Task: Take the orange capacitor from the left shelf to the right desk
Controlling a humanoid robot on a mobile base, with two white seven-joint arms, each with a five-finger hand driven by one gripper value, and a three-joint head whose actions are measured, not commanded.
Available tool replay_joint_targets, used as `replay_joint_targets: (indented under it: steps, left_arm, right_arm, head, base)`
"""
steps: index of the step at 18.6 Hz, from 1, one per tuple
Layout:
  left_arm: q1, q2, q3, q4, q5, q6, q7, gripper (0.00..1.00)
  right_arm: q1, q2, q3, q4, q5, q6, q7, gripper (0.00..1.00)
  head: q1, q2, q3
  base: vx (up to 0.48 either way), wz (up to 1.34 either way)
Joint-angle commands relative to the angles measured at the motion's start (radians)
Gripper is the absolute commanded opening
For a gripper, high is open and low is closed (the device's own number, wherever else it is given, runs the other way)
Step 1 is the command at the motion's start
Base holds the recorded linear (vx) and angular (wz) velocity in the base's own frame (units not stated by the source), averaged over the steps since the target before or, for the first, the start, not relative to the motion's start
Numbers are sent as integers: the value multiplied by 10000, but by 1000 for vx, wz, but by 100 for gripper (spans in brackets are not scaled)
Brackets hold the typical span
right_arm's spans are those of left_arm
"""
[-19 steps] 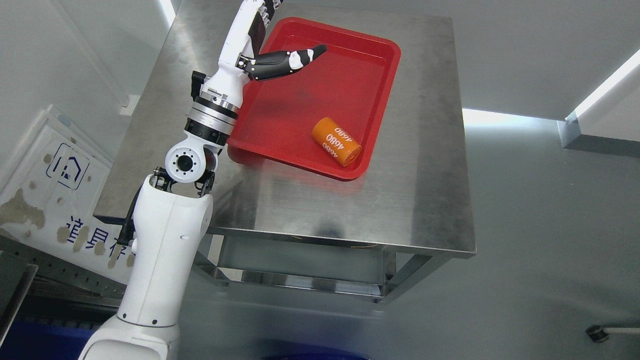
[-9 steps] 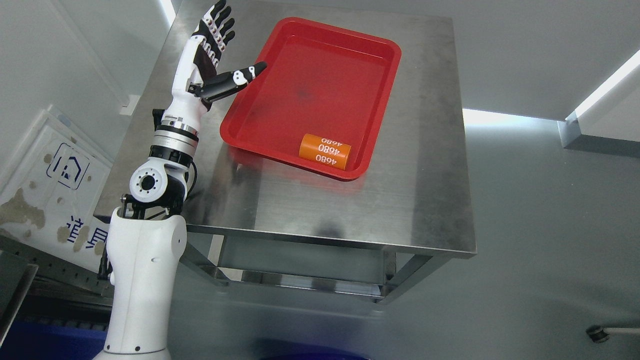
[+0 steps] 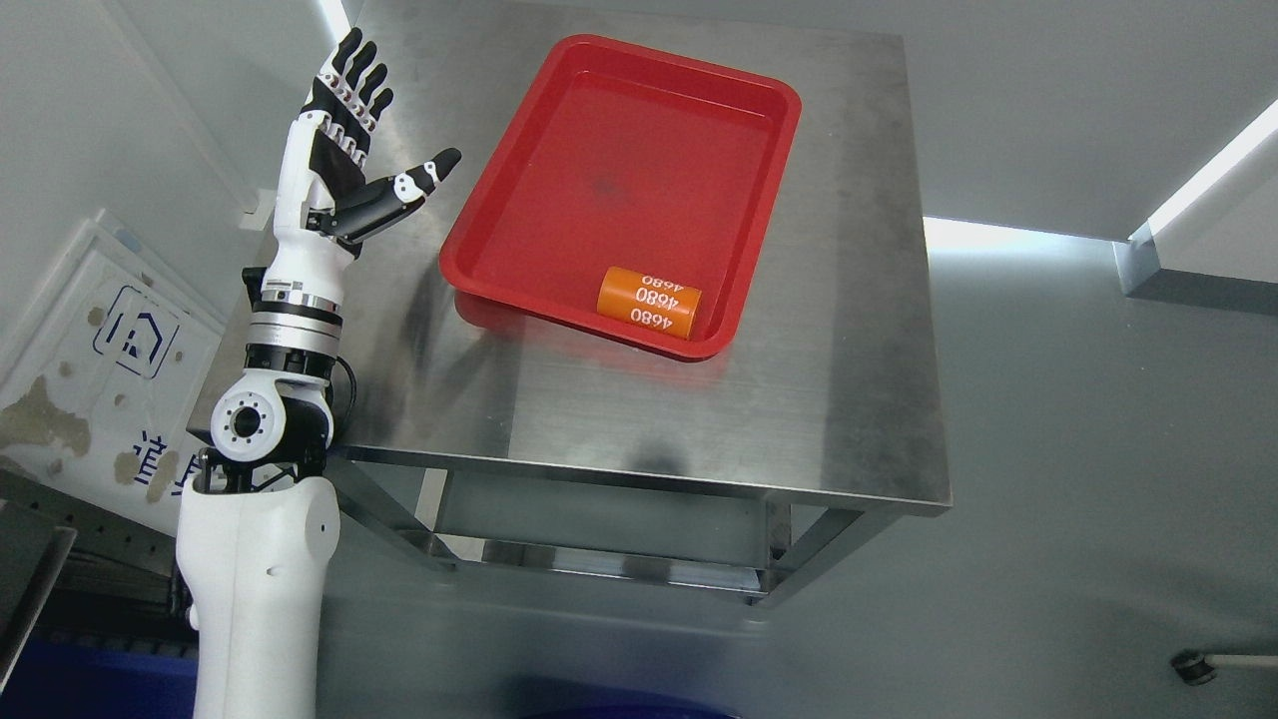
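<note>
— From up at the head camera, where's the arm?

— The left arm rises from the lower left corner, forearm nearly upright beside the steel desk (image 3: 639, 419), over its left edge. The left hand (image 3: 344, 170) is raised, palm facing the tray, four fingers (image 3: 349, 75) straight and pointing up together, thumb stuck out sideways toward the red tray (image 3: 769, 190). It's fully spread and has hold of nothing.

— And the orange capacitor?

— The orange capacitor (image 3: 649, 302) lies on its side inside the tray, against the near rim toward the near right corner, white "4680" print showing. It's well apart from the hand.

— Any other view?

— No, only that one.
</note>
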Motion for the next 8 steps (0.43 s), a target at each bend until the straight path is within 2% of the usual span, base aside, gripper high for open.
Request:
replay_joint_targets:
  steps: [1,8]
  left_arm:
    - [511,175,335,-471,-341,40,115,100]
    - [542,175,13,-471,-450,71,208,100]
  right_arm:
    - [337,-175,-108,-230,0,5,-1,100]
    - [337,-175,-107,-230,0,5,14,100]
  head:
    - [0,0,0]
    - [0,0,0]
  base:
    - [0,0]
    - [0,0]
